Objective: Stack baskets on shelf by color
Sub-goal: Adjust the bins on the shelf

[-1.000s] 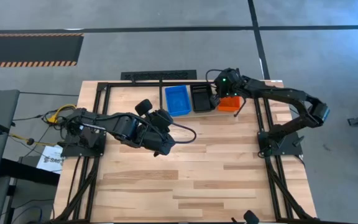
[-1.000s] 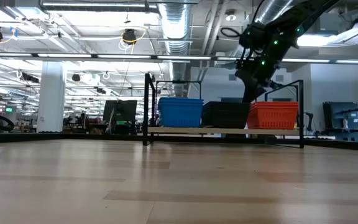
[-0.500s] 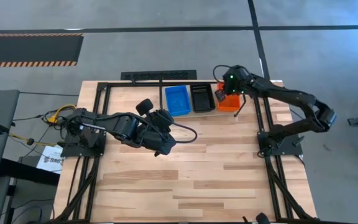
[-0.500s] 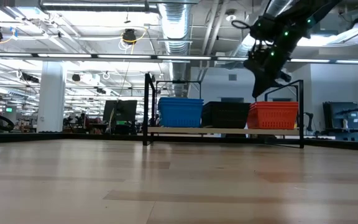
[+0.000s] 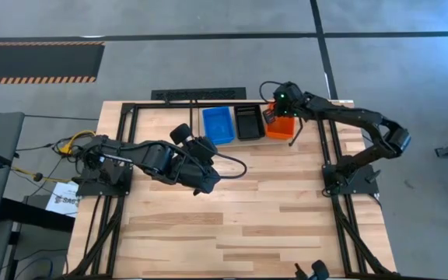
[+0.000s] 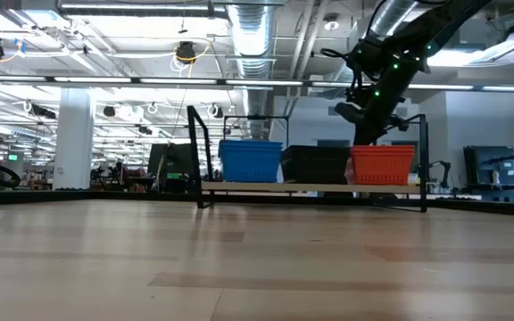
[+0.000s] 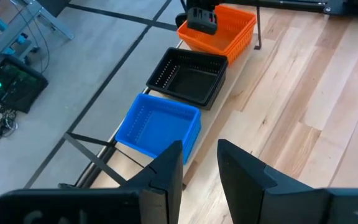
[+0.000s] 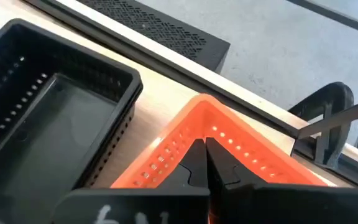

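Three basket stacks stand side by side on the shelf [image 6: 284, 187] at the table's far edge: blue [image 5: 218, 124], black [image 5: 249, 122] and orange [image 5: 281, 127]. My right gripper [image 8: 205, 146] is shut and reaches down into the top orange basket [image 8: 241, 155]; the left wrist view shows it over the side of the orange stack [image 7: 219, 34] that faces the black stack. My left gripper [image 7: 201, 168] hovers open over the table's left half, nearer than the shelf, with nothing between its fingers. My right gripper reaches with shut fingers slanting down from the table's right into the top orange basket, near the wall [image 8: 166, 149] that faces the black stack. The fingers hide the exact spot they touch. The basket sits level on its stack on the shelf.
A black metal frame [image 5: 131, 109] rings the tabletop. A dark perforated strip [image 5: 197, 94] lies beyond the shelf at the far edge. Bare planks [image 5: 247, 210] spread over the table's near half.
My right gripper, still shut, rose and swung toward the table's right, then came back down and leftward into the orange basket. The shelf with all three stacks has slid a little toward the table's left edge.
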Robot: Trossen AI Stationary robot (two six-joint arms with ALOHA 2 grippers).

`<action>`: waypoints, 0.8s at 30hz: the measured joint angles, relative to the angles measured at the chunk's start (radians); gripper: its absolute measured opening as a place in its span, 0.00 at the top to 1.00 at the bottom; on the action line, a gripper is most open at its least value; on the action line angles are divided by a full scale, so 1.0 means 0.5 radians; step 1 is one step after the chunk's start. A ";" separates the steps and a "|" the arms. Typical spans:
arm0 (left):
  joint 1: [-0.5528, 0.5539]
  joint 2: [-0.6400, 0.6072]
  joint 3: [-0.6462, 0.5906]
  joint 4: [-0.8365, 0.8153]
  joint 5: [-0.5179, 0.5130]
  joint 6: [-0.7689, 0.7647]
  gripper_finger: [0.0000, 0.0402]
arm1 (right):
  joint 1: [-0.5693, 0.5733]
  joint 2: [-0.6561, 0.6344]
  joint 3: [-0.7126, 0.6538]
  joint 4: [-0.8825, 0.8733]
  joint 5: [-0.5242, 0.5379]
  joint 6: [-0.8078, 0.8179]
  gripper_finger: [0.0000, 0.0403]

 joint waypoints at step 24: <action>0.011 0.000 0.000 -0.008 -0.013 0.045 0.78 | 0.263 -0.082 0.310 -0.253 0.012 -0.118 1.00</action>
